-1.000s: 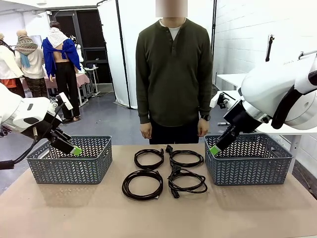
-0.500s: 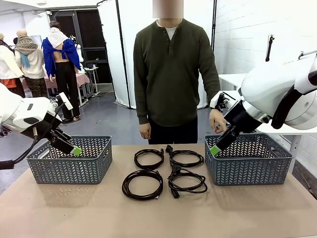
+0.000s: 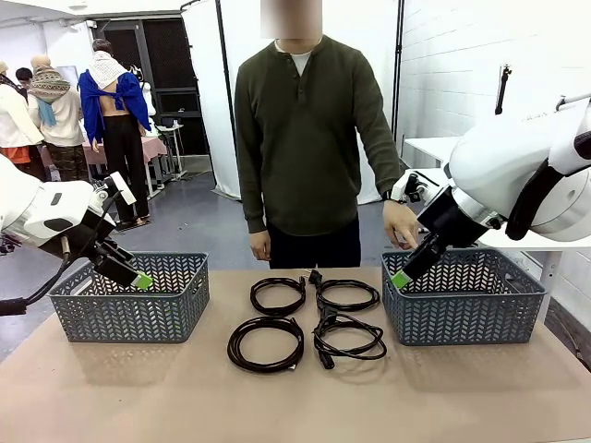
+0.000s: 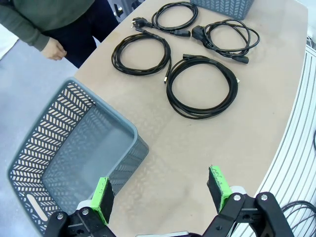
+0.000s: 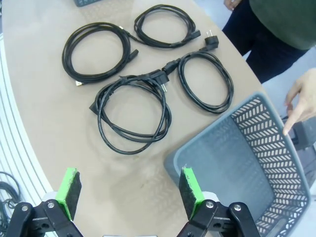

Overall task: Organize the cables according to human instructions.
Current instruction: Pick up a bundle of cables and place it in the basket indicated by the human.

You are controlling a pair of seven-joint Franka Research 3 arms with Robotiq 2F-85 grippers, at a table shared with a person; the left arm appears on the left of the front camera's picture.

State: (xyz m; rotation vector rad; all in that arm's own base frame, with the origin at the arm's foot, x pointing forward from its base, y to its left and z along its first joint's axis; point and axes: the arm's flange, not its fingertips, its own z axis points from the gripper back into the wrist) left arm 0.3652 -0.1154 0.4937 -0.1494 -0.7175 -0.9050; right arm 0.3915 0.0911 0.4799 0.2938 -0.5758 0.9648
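Several coiled black cables lie mid-table: two at the back (image 3: pixel 277 295) (image 3: pixel 347 295) and two nearer me (image 3: pixel 266 342) (image 3: pixel 349 338). My left gripper (image 3: pixel 140 280) hovers open over the near rim of the left basket (image 3: pixel 129 300); its wrist view shows the open gripper (image 4: pixel 160 190) with bare table between the pads and the cables (image 4: pixel 202 86) farther off. My right gripper (image 3: pixel 400 279) hangs open at the right basket's (image 3: pixel 466 295) left corner, also open (image 5: pixel 129 190) in its wrist view, near a cable (image 5: pixel 131 113). The human stands behind the table, one hand (image 3: pixel 401 224) raised over the right basket.
Both grey lattice baskets hold nothing that I can see. The person's other hand (image 3: pixel 260 245) hangs at the far table edge. Bare brown tabletop (image 3: pixel 295 397) stretches in front of the cables. A white table stands behind the right basket.
The person has shifted toward picture left and lifted one hand from the side to above the right basket. Neither arm nor any cable has moved.
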